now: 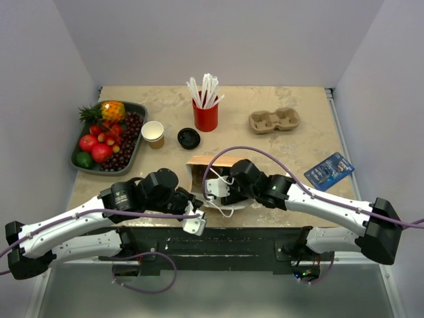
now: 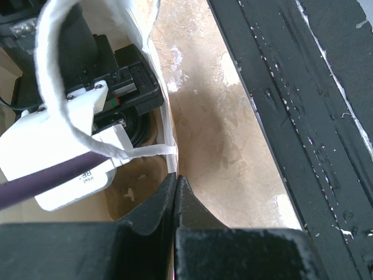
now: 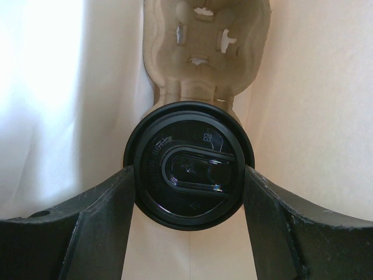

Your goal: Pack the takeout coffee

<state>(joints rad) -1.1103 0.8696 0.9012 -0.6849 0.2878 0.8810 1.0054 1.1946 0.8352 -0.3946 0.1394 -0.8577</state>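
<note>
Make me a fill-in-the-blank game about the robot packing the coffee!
The right pincer holds the coffee, whose lid is coloured ____. The left pincer, on the edge of the bag, is ____ (open or shut). The straws stand in a cup coloured ____.
Missing words: black; shut; red.

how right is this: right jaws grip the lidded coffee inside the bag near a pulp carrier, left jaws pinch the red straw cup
Not the red straw cup: the left wrist view shows the left jaws pinching the edge of the bag.
</note>
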